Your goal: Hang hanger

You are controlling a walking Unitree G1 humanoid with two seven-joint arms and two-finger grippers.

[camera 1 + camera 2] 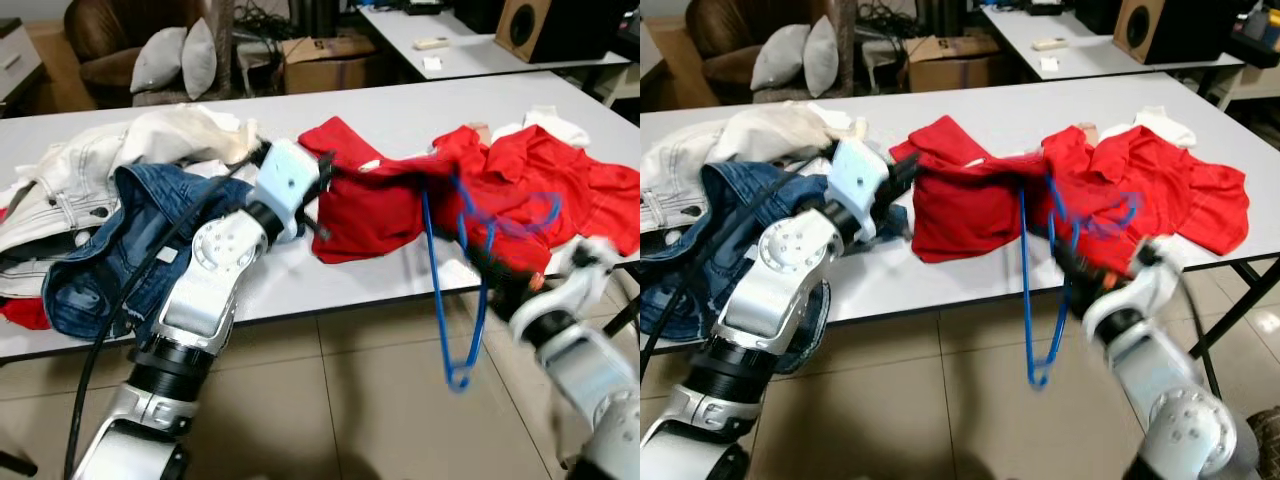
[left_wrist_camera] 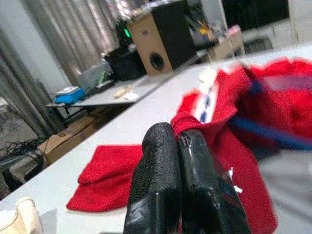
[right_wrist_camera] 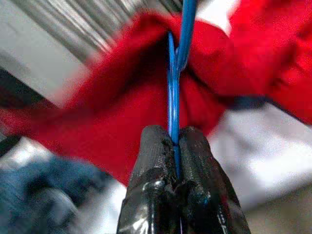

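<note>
One blue hanger [image 1: 455, 290] and one red shirt [image 1: 470, 195] are on the go. The right hand [image 3: 174, 146] is clamped on the hanger's thin wire, and the hanger dangles off the front edge of the white bench [image 1: 400, 115], part tangled in the shirt (blurred here). The left hand [image 2: 178, 146] is pinched shut on a fold of the shirt. Beside it lie one pair of jeans [image 1: 120, 240] and one cream garment [image 1: 130, 145].

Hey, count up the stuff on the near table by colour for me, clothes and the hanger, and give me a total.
Red: 2, the red garment pinched by the left gripper and the red cloth at the far left
Blue: 2, the denim jeans and the blue hanger clamped in the right gripper
White or cream: 2, the cream jacket and the white cloth
Total: 6
</note>
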